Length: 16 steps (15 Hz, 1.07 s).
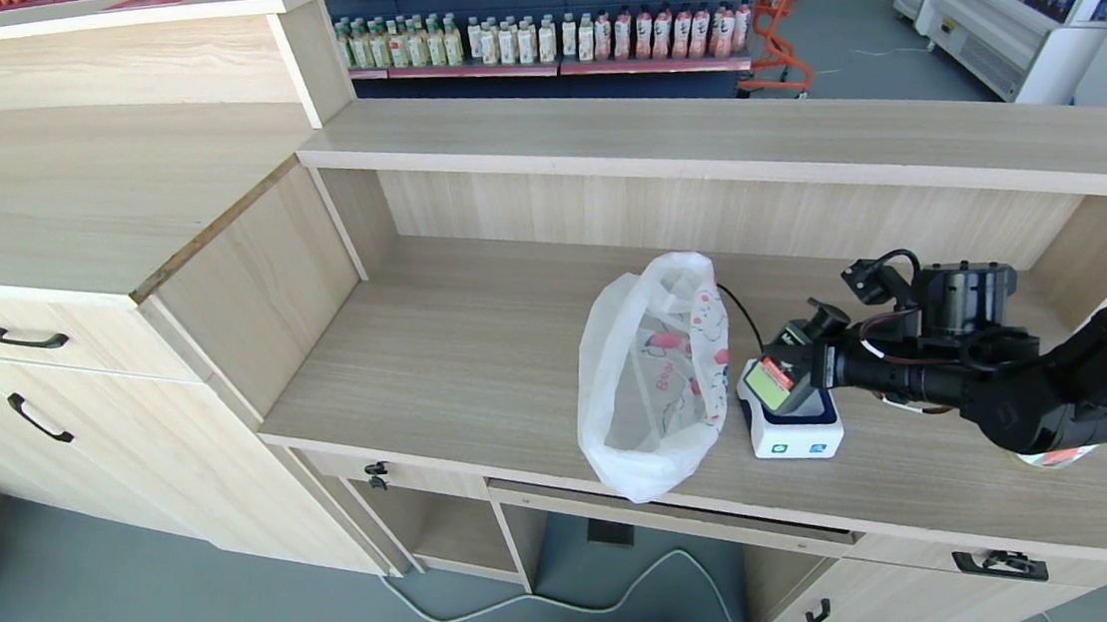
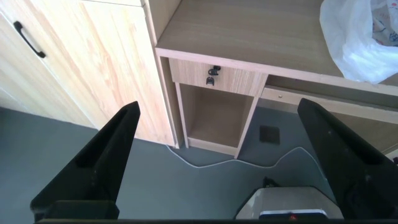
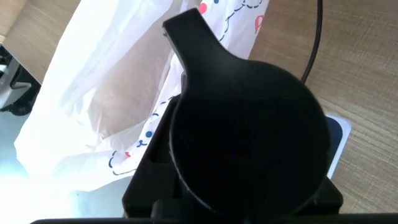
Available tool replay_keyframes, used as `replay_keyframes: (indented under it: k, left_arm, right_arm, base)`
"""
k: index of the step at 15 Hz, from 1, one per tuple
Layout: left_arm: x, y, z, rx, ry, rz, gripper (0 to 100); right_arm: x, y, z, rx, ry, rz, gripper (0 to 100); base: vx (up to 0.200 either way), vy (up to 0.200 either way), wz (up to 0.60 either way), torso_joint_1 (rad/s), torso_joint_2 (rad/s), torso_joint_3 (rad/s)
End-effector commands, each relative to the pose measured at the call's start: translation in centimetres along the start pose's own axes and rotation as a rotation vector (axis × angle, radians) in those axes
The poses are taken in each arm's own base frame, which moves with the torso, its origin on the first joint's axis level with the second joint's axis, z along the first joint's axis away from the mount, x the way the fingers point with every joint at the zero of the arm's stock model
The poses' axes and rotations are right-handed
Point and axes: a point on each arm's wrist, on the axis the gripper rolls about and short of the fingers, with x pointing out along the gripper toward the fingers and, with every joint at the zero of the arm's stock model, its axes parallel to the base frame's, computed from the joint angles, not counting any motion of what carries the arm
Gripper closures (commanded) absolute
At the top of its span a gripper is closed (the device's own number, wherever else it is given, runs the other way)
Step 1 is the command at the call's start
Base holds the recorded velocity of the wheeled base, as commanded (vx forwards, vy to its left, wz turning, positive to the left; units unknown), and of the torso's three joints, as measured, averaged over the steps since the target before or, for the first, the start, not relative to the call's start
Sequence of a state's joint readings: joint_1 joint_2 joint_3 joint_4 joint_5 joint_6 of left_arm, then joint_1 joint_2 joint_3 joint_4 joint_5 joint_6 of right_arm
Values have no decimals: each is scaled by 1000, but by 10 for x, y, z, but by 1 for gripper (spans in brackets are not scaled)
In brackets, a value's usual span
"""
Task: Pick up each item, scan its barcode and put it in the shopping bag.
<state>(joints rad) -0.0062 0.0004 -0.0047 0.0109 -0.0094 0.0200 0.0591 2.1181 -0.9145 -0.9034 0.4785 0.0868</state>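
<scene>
A white plastic shopping bag (image 1: 654,372) with a printed pattern stands open on the lower counter (image 1: 477,358). Right beside it sits a small white barcode scanner (image 1: 792,430). My right gripper (image 1: 803,361) hangs just over the scanner, shut on a small container with a green and red label (image 1: 772,384). In the right wrist view the container's dark round end (image 3: 249,130) blocks the middle, with the bag (image 3: 106,106) behind it and a corner of the scanner (image 3: 339,140). My left gripper (image 2: 224,162) is open, high in front of the counter, over the floor.
Another item with a red label (image 1: 1057,455) lies on the counter, mostly hidden under my right arm. A black cable (image 1: 739,310) runs from the scanner towards the counter's back wall. A raised ledge (image 1: 699,138) borders the far side, and a taller cabinet (image 1: 82,192) stands at left.
</scene>
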Motion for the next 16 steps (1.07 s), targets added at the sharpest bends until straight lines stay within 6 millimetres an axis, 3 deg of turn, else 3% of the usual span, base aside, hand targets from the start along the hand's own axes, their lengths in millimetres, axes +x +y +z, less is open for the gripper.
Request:
replay_keyframes:
  k: [1, 3, 6, 8, 10, 12, 14, 16]
  left_arm:
    - [0, 0, 0, 0, 0, 0, 0]
    - [0, 0, 0, 0, 0, 0, 0]
    - [0, 0, 0, 0, 0, 0, 0]
    - [0, 0, 0, 0, 0, 0, 0]
    - [0, 0, 0, 0, 0, 0, 0]
    - [0, 0, 0, 0, 0, 0, 0]
    - [0, 0, 0, 0, 0, 0, 0]
    - [0, 0, 0, 0, 0, 0, 0]
  right_arm:
    - [0, -1, 0, 3, 0, -1, 100]
    - [-12, 8, 20, -16, -52, -2, 100]
    - [-82, 30, 62, -123, -174, -47, 100]
    - [-143, 32, 54, -318, -182, -169, 100]
    - [-180, 25, 34, -459, -125, -293, 100]
    - [-190, 15, 41, -443, -149, -345, 100]
    - [-192, 17, 47, -319, -231, -336, 100]
    - [-187, 16, 49, -312, -276, -330, 100]
  base:
    - [0, 0, 0, 0, 0, 0]
    - [0, 0, 0, 0, 0, 0]
    - [0, 0, 0, 0, 0, 0]
    - [0, 0, 0, 0, 0, 0]
    - [0, 0, 0, 0, 0, 0]
    - [0, 0, 0, 0, 0, 0]
    - [0, 0, 0, 0, 0, 0]
    - [0, 0, 0, 0, 0, 0]
